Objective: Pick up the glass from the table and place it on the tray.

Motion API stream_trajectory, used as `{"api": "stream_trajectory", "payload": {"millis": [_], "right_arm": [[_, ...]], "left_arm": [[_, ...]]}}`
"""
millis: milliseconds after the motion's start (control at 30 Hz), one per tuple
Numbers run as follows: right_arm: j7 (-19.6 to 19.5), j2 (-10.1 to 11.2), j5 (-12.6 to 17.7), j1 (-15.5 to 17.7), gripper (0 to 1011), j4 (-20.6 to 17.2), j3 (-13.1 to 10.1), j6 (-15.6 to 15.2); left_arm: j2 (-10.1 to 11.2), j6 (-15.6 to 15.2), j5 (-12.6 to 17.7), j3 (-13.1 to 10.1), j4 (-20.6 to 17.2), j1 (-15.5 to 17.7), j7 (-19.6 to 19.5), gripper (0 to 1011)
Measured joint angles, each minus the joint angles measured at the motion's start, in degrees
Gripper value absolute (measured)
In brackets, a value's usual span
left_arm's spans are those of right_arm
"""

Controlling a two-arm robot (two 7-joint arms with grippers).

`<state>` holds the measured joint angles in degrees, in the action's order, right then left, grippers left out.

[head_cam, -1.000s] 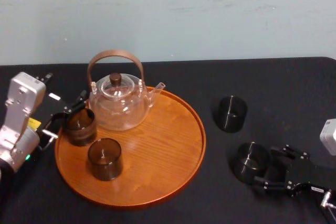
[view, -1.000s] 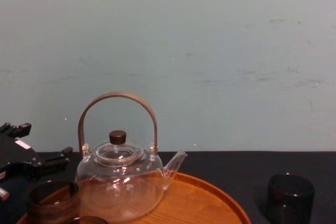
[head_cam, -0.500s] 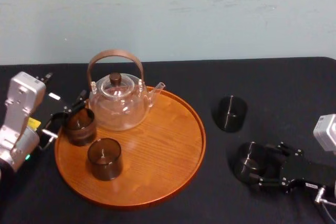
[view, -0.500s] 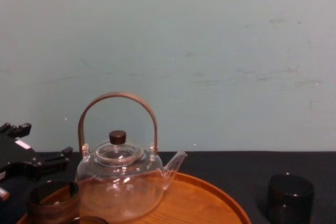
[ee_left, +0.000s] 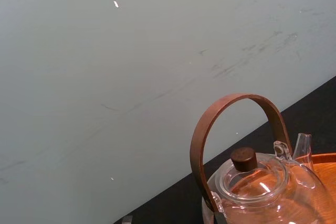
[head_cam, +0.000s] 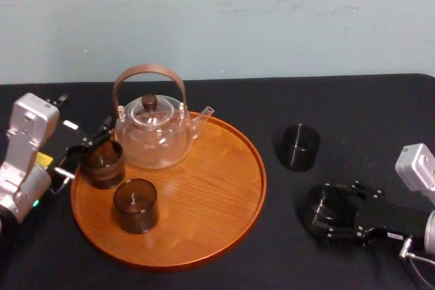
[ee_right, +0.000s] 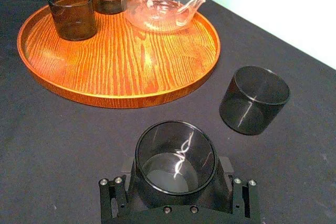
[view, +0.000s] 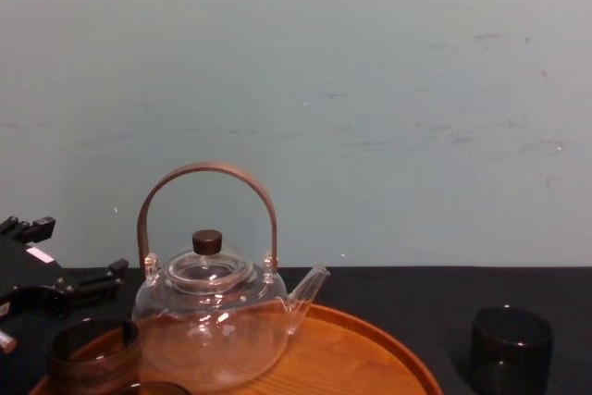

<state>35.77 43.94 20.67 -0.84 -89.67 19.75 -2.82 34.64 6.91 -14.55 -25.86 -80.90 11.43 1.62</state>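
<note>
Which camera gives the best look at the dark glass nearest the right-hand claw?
The right wrist view: the glass sits close up, between the right gripper's open fingers, rim and inside visible. The head view shows it from above, farther off, partly covered by the gripper.

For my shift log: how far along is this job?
Done: two dark smoked glasses sit on the round orange-brown wooden tray. In hand: right gripper straddles the nearer dark table glass, unlifted. Remaining: placing it, then the farther glass. Left gripper idles at tray's left edge.

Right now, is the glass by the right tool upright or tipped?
Upright: the glass stands on the table, open mouth up, within the right tool. The left tool rests by the tray.
</note>
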Motion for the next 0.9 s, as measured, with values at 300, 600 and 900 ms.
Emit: {"api": "stream_trajectory", "payload": {"millis": [300, 600, 900], "right_arm": [[-0.07, -0.45, -0.19, -1.36, 1002, 0.58, 0.76, -0.72], [-0.15, -0.80, -0.85, -2.25, 1002, 0.87, 1.65, -0.94], [-0.18, -0.77, -0.77, -2.18, 993, 0.86, 1.51, -0.91]], "left_arm": [[0.00, 0.00, 0.00, 0.00, 0.00, 0.00, 0.00, 1001], [0.00, 0.00, 0.00, -0.01, 0.00, 0.00, 0.00, 1001], [0.00, 0.00, 0.00, 0.00, 0.00, 0.00, 0.00, 1001]]}}
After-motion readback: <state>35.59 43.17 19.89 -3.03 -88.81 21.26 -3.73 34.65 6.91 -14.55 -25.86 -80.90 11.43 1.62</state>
